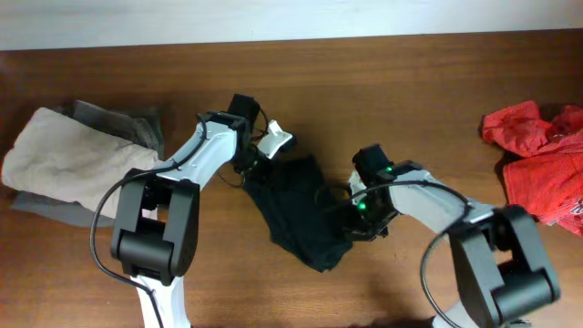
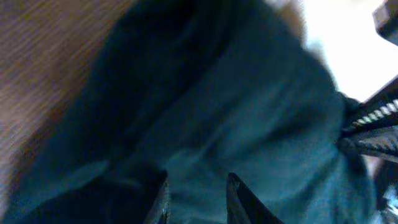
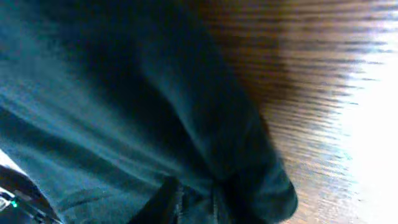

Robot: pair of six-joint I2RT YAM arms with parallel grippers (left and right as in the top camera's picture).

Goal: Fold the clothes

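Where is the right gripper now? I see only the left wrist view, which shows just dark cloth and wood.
Observer: The right gripper is at the right edge of the dark garment, across from the left gripper.
Operator: Are other clothes on the table?
Observer: Yes, a red garment lies at the far right edge.
Operator: And on the left?
Observer: A beige cloth rests on a grey garment there.

Overhead camera looking straight down on wooden table point(image 1: 410, 82), both wrist cameras pressed close, blurred, sharing the dark garment point(image 1: 296, 205) mid-table
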